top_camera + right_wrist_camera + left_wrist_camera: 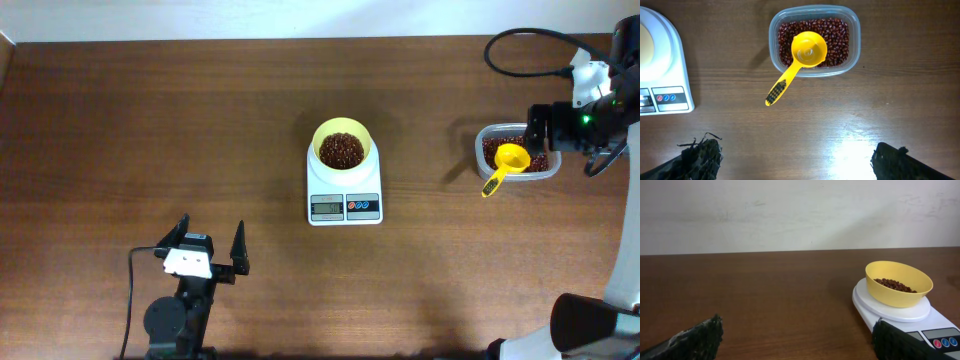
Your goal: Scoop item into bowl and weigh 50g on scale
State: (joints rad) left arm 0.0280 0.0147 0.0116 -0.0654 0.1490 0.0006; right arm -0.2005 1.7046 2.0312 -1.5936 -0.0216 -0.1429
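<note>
Dark brown wood runs across the whole counter [150,120], with a plain pale wall behind it in the left wrist view. At the middle stands the scale [345,206], and the bowl [897,296] sits on its round platform with a shallow heap of beans [342,150] inside. The display is too small to read, so I cannot tell how close the load is to the target.

Off to the right, well apart from the scale, a clear container [856,35] holds the rest of the beans. A yellow scoop [807,50] lies in it. Its cup looks empty and rests on the beans, while its handle sticks out over the near rim at a slant toward the scale.

The left arm [185,300] sits near the front edge of the counter, its left jaws wide apart and holding nothing. The right arm [590,100] hangs above the container, looking straight down on it. Its right jaws are spread wide too, with nothing between them.

As I judge it, this is the gap between one scoop and the next, or the check of the reading. If more beans are needed, the right jaws must turn to match the slant of the handle and drop over it. They would then close, dig the cup under the beans, carry it level to the bowl and tip slowly. Small additions would suit the last grams.
</note>
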